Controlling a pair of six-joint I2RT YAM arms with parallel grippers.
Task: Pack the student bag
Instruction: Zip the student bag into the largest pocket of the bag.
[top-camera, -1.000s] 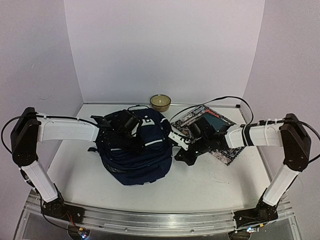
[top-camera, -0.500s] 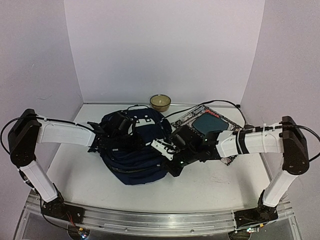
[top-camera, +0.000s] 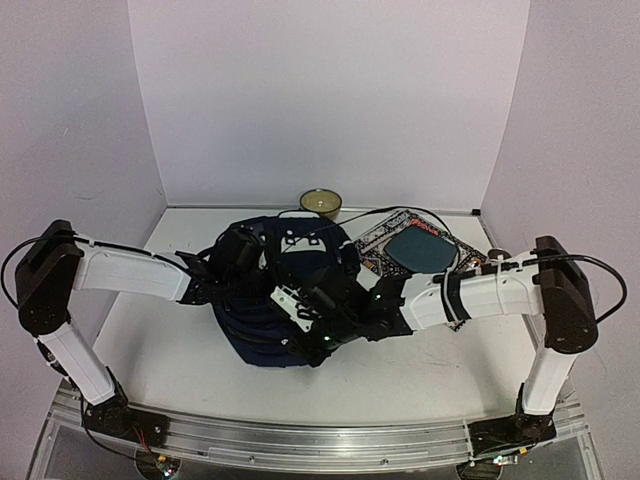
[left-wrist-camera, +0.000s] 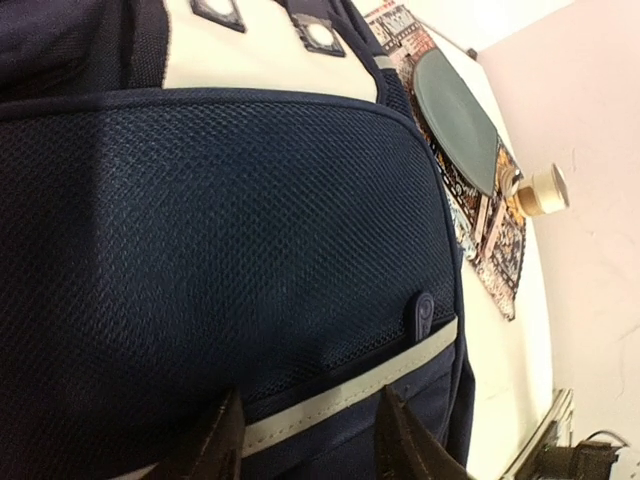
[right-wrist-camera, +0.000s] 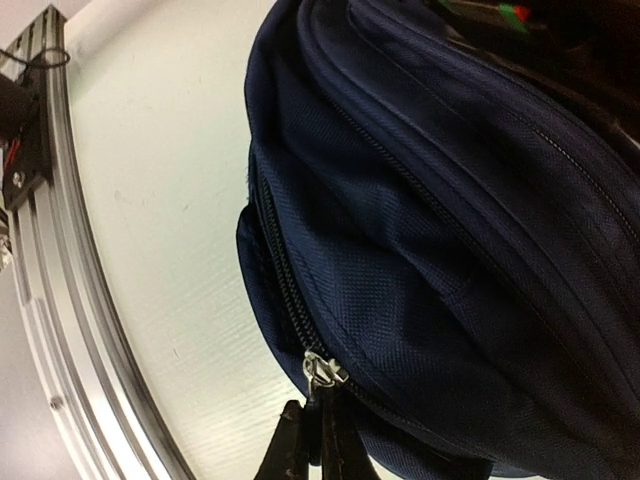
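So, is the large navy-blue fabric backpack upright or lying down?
Lying down: the navy-blue fabric backpack has its white front patch facing up.

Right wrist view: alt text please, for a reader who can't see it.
The right gripper, fingers pinched together at the bottom edge, meets the silver zipper pull on the student bag, whose navy fabric fills most of the frame. White table and an aluminium rail show on the left.

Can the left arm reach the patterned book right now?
Probably not easily: the student bag bulges up between the left gripper and the book, and the right arm lies close beside it too.
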